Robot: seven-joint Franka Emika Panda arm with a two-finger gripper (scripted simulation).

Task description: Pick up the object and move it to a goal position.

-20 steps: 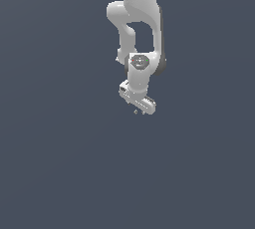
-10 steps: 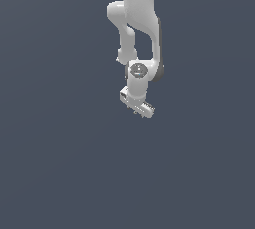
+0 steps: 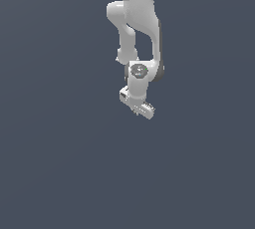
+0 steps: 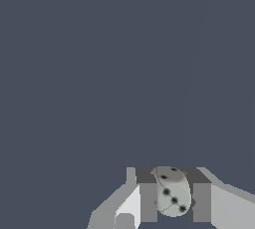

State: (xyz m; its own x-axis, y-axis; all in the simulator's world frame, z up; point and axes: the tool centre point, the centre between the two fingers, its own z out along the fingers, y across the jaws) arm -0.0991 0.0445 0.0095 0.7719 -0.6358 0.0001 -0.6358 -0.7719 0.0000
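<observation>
In the wrist view a small rounded off-white object [image 4: 172, 191] with black spots sits between two grey fingers [image 4: 148, 202], which press on both of its sides. My gripper [image 4: 174, 200] is shut on it, with only plain dark ground beyond. In the exterior view the white arm comes down from the top edge and the gripper [image 3: 138, 107] hangs at its lower end near the middle of the picture. There the hand hides the object. No goal marker shows in either view.
A flat dark blue-grey ground [image 3: 60, 173] fills both views. The white arm links [image 3: 137, 19] rise to the exterior view's top edge.
The wrist and hand have shifted slightly lower in the exterior view over the last second. A small speck seen under the hand one second ago no longer shows.
</observation>
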